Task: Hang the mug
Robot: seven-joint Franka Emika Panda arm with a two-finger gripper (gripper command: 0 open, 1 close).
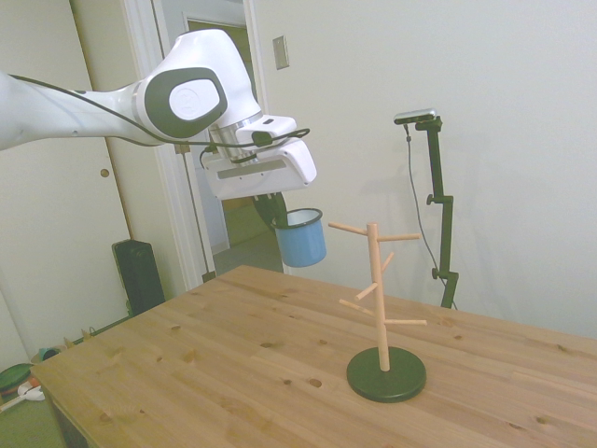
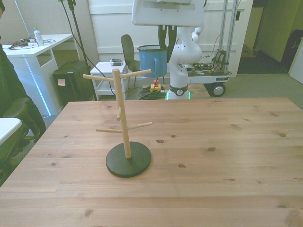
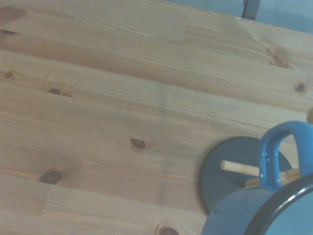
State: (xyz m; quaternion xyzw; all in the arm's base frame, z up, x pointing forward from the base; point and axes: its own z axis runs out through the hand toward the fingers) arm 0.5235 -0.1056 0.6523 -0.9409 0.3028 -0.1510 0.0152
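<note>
The light-blue mug [image 1: 301, 239] hangs upright in the air, high over the table, with my gripper [image 1: 281, 211] shut on its rim. It sits about level with the top pegs of the wooden peg stand [image 1: 377, 289], a short way off the tip of the nearest peg. In the front view the mug [image 2: 152, 61] overlaps the tip of the upper right peg of the stand [image 2: 124, 118], under the gripper [image 2: 164, 41]. In the wrist view the mug's handle [image 3: 274, 152] shows over the stand's dark round base [image 3: 217, 174].
The stand's black base [image 2: 128, 160] rests on the wooden table [image 2: 227, 156], left of middle in the front view. A person [image 2: 8, 90] sits off the front view's left edge. A chair [image 2: 130, 52] and a black case [image 2: 71, 82] stand behind the table.
</note>
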